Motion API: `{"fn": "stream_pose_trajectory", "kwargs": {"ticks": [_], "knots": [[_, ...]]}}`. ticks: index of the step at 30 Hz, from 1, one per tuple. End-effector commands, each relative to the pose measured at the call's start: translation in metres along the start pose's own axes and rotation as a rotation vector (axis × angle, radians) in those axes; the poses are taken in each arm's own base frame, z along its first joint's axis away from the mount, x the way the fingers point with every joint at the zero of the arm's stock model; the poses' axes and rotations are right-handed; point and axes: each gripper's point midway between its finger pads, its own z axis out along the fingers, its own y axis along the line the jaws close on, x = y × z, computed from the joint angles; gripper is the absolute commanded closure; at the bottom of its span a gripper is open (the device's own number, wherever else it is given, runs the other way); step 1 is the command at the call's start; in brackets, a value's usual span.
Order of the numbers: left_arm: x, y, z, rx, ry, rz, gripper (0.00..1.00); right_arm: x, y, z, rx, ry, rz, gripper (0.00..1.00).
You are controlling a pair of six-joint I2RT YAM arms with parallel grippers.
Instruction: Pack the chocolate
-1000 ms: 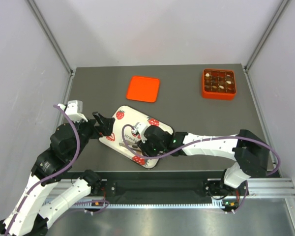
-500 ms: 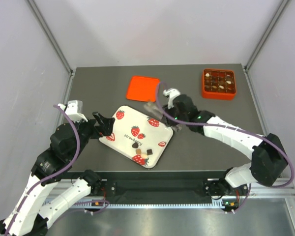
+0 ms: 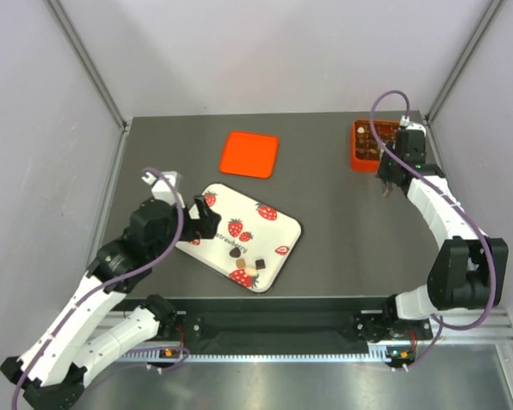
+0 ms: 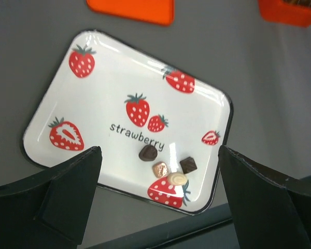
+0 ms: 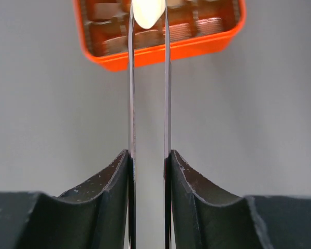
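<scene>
- The right gripper [image 5: 147,15] is now at the orange box [image 5: 197,45] in the upper right of the overhead frame. The picture from a second back has it low over the strawberry tray [image 4: 109,78], and half a second back it is mid-frame beside the orange lid [image 3: 250,154].
- Its thin blades stand a narrow gap apart and pinch a cream-white piece [image 5: 147,11] at their tips. This carry looks nearly done, with only the release left.
- The left gripper [image 3: 203,219] now reaches over the tray's left edge, where before it sits just off it. Its jaws are spread wide and hold nothing.
- Four chocolates are left on the tray's lower right part: a dark round one [image 4: 147,153], a light brown one [image 4: 160,169], a dark square one [image 4: 188,165] and a cream oval [image 4: 178,179]. By my reading, several more trips are needed.
- In the right wrist view the box is cut off at the top edge, so I cannot tell which cell the piece hangs over, or whether it is above the box or already inside.
- From overhead, the right wrist covers the box's right side, and the contents of its cells are too small to make out.
</scene>
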Motion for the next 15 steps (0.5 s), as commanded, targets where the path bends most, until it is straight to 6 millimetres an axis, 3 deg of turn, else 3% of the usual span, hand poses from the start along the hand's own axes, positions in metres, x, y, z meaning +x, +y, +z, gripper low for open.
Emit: {"fn": "stream_pose_trajectory", "kwargs": {"ticks": [1,7,15], "knots": [[0.021,-0.012,0.022,0.059,0.083,0.026,0.01,-0.029,-0.028,0.003,0.083,-0.041,0.048,0.67],[0.038,-0.029,0.039,0.144,0.151,0.023,0.01,-0.050,-0.063,0.015,0.172,-0.042,0.083,0.67],[0.051,-0.045,0.047,0.219,0.230,0.028,0.01,-0.061,-0.067,0.033,0.175,-0.032,0.090,0.67]]}}
